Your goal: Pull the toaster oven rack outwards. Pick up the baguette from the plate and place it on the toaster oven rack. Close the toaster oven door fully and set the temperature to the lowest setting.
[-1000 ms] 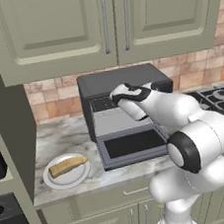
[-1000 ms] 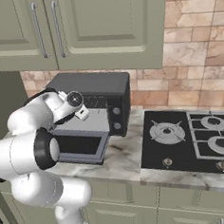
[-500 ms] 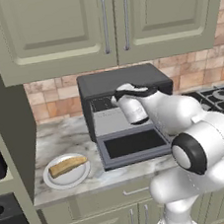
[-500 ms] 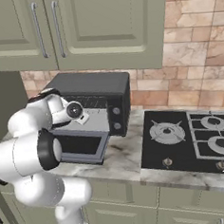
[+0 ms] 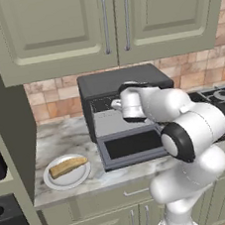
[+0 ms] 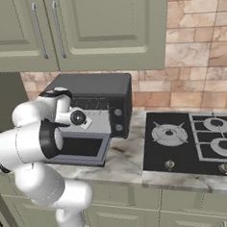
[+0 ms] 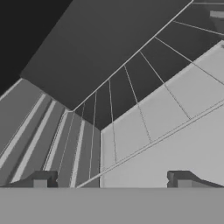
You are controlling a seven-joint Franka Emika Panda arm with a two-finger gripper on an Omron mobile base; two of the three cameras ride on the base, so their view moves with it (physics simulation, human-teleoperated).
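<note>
On the desk (image 5: pixel 62 135) at the left, the baguette (image 5: pixel 67 165) lies across the plate (image 5: pixel 68 180), long axis left to right, right end slightly farther back. To the right, the toaster oven door (image 5: pixel 133 145) hangs open, and the gripper (image 7: pixel 111 179), jaws spread and empty, sits at the toaster oven rack (image 7: pixel 127 105) in the toaster oven (image 5: pixel 123 83).

1. Oven (image 5: pixel 123 80) is showing a matte charcoal top, looks like painted metal, no shine at all.
2. Door (image 5: pixel 131 146) is lying open with a dull grey frame and darker, glassy-smooth window.
3. Rack (image 7: pixel 131 94) is reading as thin silvery metal wire.
4. Plate (image 5: pixel 58 181) is looking smooth and plain, ceramic-ish, barely any gloss.
5. Baguette (image 5: pixel 67 165) is looking crusty, golden and matte.
6. Counter (image 5: pixel 63 140) is showing polished veined marble.
7. Wall (image 6: pixel 197 55) is wearing rough-looking tan brick tile.
8. Cabinets (image 5: pixel 74 29) are looking satin-painted, with brushed metal handles.
</note>
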